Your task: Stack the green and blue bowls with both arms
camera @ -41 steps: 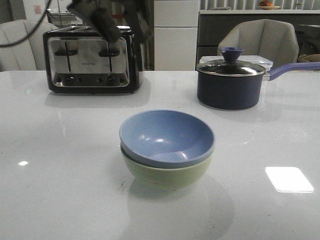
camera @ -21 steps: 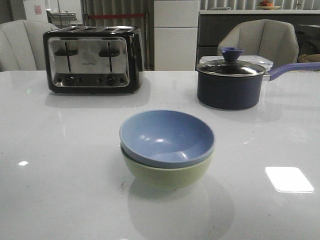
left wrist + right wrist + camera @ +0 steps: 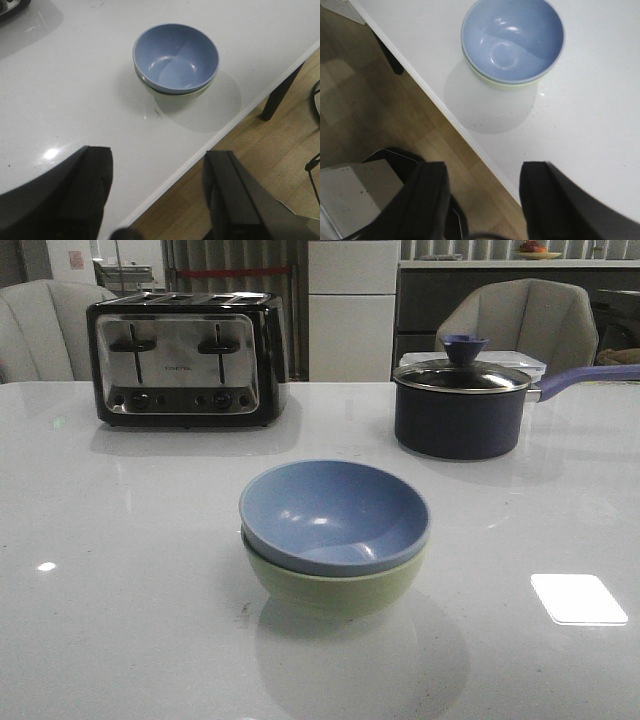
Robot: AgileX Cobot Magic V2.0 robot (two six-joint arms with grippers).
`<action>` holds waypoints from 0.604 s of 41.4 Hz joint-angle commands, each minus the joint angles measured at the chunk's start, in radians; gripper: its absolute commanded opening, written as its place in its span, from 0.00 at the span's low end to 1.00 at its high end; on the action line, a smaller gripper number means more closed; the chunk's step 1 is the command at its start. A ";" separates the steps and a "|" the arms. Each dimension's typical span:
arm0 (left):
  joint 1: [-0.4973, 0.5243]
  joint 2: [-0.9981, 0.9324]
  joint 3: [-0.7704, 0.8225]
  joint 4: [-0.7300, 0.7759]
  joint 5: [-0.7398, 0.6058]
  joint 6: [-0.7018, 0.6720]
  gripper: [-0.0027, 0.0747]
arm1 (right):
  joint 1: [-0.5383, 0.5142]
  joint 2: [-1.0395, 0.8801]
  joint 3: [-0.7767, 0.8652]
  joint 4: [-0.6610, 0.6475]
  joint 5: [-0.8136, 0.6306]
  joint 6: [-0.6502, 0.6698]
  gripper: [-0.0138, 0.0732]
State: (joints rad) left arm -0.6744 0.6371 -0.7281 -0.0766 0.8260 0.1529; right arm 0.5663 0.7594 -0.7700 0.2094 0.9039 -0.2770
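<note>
item: blue bowl (image 3: pixel 334 514). sits nested inside the green bowl (image 3: pixel 335 587), rim showing above it, tilted slightly. the pair stands on the white table (image 3: pixel 120 540), near the front edge, middle of the front view.

item: left gripper (image 3: pixel 157 195). fingers spread wide, nothing between them; raised above the table edge, well apart from the bowls. blue bowl (image 3: pixel 176 58) and green bowl (image 3: pixel 176 96) visible beyond it.

item: right gripper (image 3: pixel 482 202). fingers spread, holding nothing; hangs over the table edge (image 3: pixel 445 112) and wood floor (image 3: pixel 365 105), apart from the stacked bowls (image 3: pixel 512 40).

item: toaster (image 3: pixel 185 360). chrome and black, back left of the table.

item: saucepan (image 3: pixel 462 405). dark, lid on, handle pointing right, back right of the table.

item: chairs (image 3: pixel 520 325). pale, behind the table.
</note>
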 commanded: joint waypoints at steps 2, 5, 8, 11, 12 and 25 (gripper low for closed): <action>-0.008 -0.004 -0.018 -0.003 -0.078 0.001 0.62 | -0.003 -0.005 -0.004 -0.028 -0.058 0.023 0.65; -0.008 -0.004 -0.018 -0.003 -0.078 0.001 0.62 | -0.003 -0.005 0.014 -0.028 -0.059 0.023 0.65; -0.008 -0.004 -0.018 -0.003 -0.078 0.001 0.62 | -0.003 -0.005 0.023 -0.028 -0.058 0.023 0.65; -0.008 -0.004 -0.018 -0.003 -0.078 0.001 0.58 | -0.003 -0.005 0.023 -0.028 -0.056 0.023 0.63; -0.008 -0.004 -0.018 -0.003 -0.078 0.001 0.55 | -0.003 -0.005 0.023 -0.028 -0.056 0.023 0.60; -0.008 -0.004 -0.018 -0.003 -0.078 0.001 0.19 | -0.003 -0.005 0.023 -0.028 -0.056 0.023 0.22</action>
State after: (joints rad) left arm -0.6765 0.6331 -0.7165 -0.0727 0.8219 0.1546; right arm 0.5663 0.7594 -0.7207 0.1792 0.9038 -0.2559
